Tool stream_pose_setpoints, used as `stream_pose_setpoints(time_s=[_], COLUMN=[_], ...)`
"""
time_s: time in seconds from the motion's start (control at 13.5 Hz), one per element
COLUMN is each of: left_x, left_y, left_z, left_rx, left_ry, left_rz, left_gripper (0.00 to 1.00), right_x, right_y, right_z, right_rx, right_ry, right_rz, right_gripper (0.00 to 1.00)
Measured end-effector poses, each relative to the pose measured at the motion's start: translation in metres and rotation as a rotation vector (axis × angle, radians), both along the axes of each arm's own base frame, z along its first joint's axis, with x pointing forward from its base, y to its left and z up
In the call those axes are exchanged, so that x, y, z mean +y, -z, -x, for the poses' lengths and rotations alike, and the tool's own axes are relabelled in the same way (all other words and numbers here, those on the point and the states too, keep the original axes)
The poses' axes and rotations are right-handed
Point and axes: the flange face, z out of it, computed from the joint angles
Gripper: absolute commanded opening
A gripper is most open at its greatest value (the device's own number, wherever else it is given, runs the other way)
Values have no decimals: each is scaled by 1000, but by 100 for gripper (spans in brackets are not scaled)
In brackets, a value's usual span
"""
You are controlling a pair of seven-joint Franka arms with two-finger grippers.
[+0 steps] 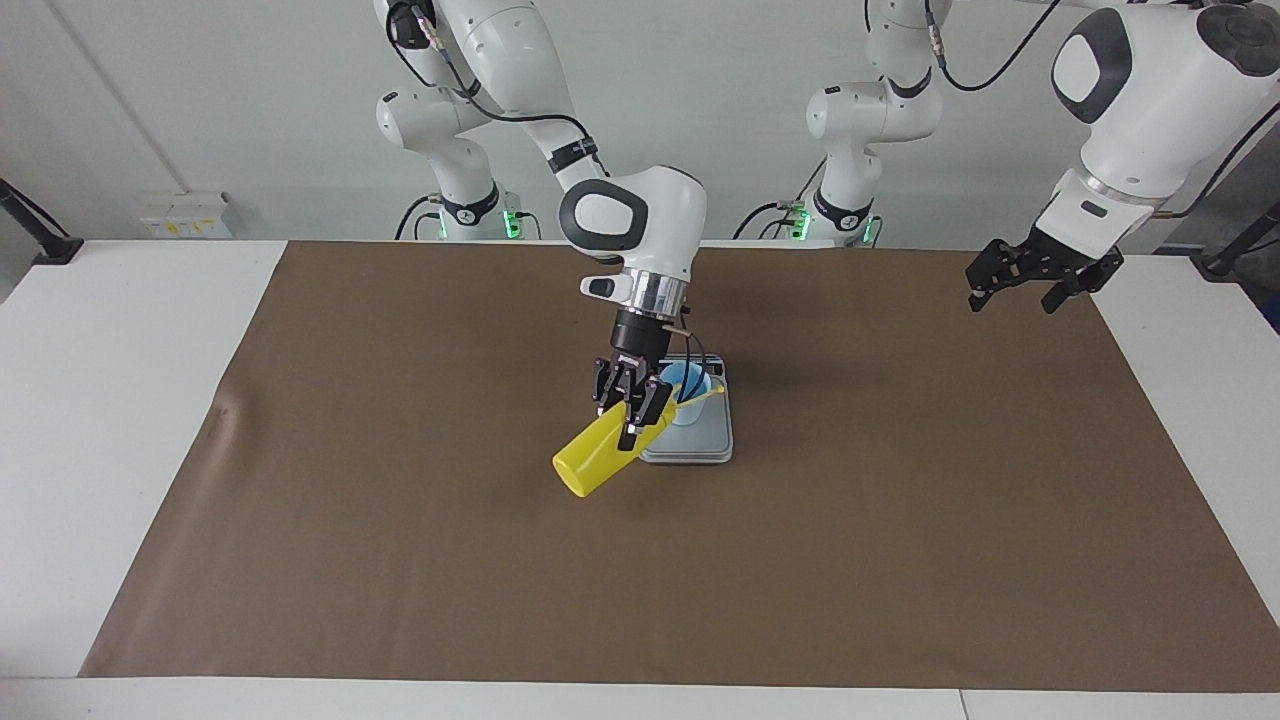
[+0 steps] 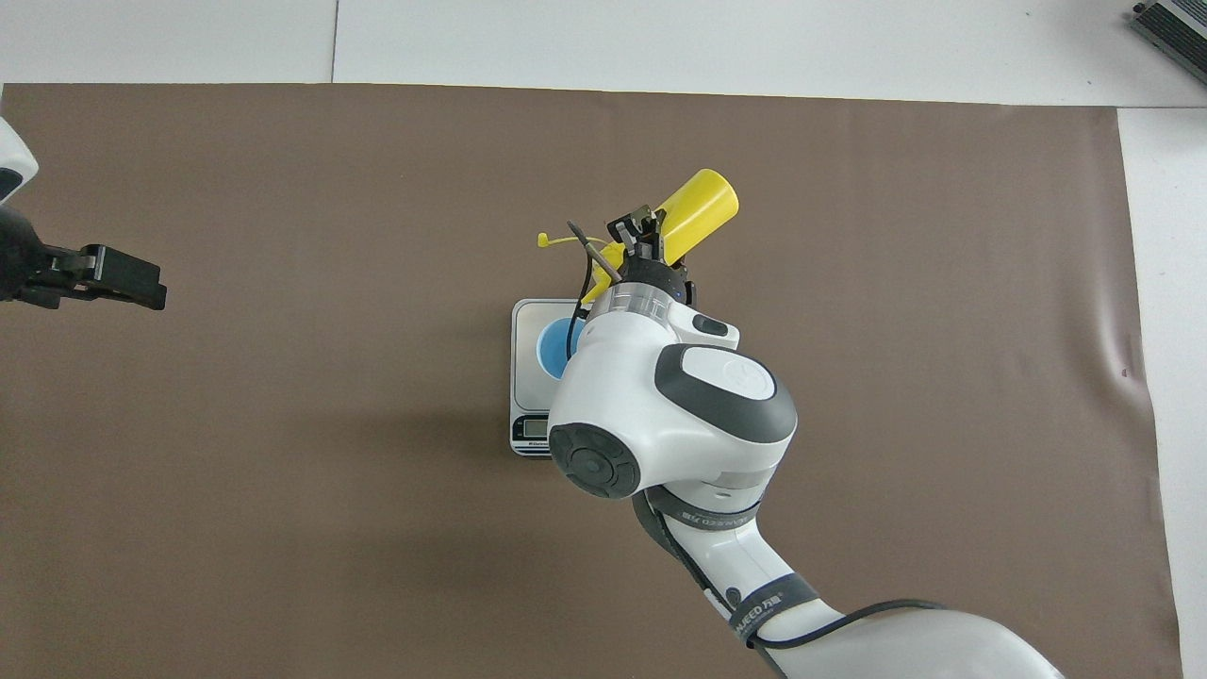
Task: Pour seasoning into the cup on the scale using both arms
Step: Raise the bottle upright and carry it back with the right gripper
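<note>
One scale (image 1: pixel 700 440) with one cup (image 1: pixel 688 394) on it. Right gripper (image 1: pixel 627 408) is clamped on the one bottle (image 1: pixel 598 455), tipped up beside the scale. Left gripper (image 1: pixel 1035 275) waits spread open, well apart from the scale.

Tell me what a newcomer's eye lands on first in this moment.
The yellow squeeze bottle, tipped on its side in the right gripper beside the scale at mid-table, nozzle toward the light blue cup on the plate. Next, the left gripper waits open in the air over the mat's edge at its own end.
</note>
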Motion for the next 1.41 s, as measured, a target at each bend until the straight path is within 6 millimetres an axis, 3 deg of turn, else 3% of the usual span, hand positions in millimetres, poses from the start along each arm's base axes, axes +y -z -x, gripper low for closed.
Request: stream_pose_setpoints(time_s=[0.37,0.81,1.26,1.41], left_x=[0,0,0,0], left_y=[0,0,0,0], left_z=[0,0,0,0], left_rx=[0,0,0,0], left_ry=[0,0,0,0], left_rz=[0,0,0,0], left_gripper=[100,100,100,100], right_x=[-37,-109,-237,-266], right_y=[-32,-47,-37,-23], right_z=[-15,-43,-73,-71], right_rx=[127,313,453,481], right_ry=[176,329,357,336], right_rz=[-243,-531,-796,-834], right_gripper=[0,0,0,0])
